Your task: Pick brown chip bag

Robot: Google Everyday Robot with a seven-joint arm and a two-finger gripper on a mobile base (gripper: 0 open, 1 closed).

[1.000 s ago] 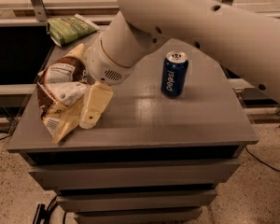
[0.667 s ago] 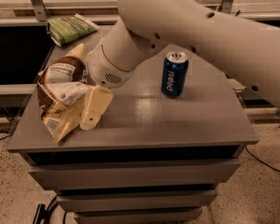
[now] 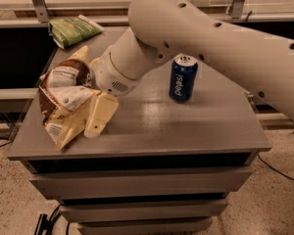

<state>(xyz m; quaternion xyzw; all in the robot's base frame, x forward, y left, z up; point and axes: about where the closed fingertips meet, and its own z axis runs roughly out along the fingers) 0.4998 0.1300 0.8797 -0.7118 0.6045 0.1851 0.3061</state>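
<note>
grasp step, i'd say: the jaws rest on the brown chip bag [image 3: 63, 102], crumpled on the table [image 3: 186, 131] right against them; not clenched, they are wide open. next: squeeze firmly, lift.

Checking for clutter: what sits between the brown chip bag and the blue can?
Camera view: the gripper and its wrist, at the brown chip bag, then bare table top up to the blue can.
</note>
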